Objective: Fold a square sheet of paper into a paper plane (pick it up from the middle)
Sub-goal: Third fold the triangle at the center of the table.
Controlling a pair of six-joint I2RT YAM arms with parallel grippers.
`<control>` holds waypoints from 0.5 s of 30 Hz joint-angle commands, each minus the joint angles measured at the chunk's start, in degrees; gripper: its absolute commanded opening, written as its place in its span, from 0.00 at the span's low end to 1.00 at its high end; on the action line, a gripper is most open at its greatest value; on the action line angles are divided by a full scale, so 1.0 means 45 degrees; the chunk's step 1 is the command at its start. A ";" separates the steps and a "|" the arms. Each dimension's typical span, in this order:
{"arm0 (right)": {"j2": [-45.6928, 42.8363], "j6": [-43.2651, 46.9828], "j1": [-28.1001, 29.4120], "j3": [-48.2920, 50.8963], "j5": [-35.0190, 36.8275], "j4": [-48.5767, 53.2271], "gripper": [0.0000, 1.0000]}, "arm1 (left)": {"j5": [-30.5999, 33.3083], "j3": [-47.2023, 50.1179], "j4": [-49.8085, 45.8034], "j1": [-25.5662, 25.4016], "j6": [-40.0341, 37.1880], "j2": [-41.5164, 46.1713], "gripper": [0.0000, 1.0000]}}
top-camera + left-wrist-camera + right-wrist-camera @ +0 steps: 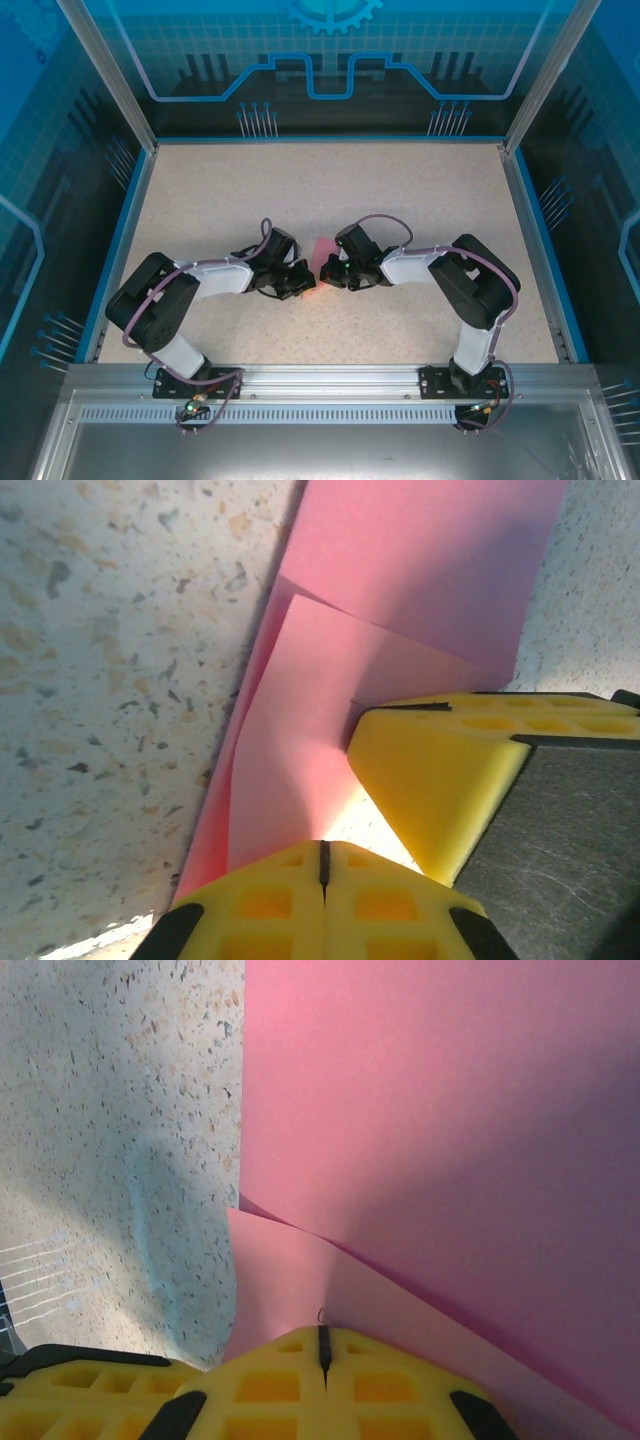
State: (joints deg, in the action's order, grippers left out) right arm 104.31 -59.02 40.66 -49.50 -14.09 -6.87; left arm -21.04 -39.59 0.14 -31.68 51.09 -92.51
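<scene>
As fold [420,1280] is pressed | paper [420,570] is clamped by left tool [322,848], right tool [322,1332] (both closed) | likely for alignment.

Lab robot cell: speckled table [330,190], blue printed enclosure walls [330,60], aluminium frame rail [330,385].

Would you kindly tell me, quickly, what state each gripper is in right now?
Left gripper: fingers closed, pinching the pink paper sheet.
Right gripper: fingers closed, pinching the same sheet.
</scene>
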 commanded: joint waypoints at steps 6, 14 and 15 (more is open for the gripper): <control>-0.0165 0.0585 -0.0079 0.0657 -0.0507 -0.0797 0.01 | 0.0367 -0.0039 -0.0478 -0.0053 -0.0157 -0.0428 0.00; -0.0233 0.0850 0.0277 0.0962 -0.0837 -0.1424 0.01 | 0.0602 -0.0064 -0.0615 -0.0067 -0.0217 -0.0497 0.00; -0.0243 0.0857 0.0280 0.0979 -0.0835 -0.1436 0.01 | 0.0627 -0.0051 -0.0664 -0.0060 -0.0219 -0.0497 0.00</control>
State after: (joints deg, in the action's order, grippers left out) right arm 104.16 -56.49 40.84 -46.33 -15.81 -12.56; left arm -19.97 -39.59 -0.69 -31.68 50.92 -93.82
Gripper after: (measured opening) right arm 0.044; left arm 0.055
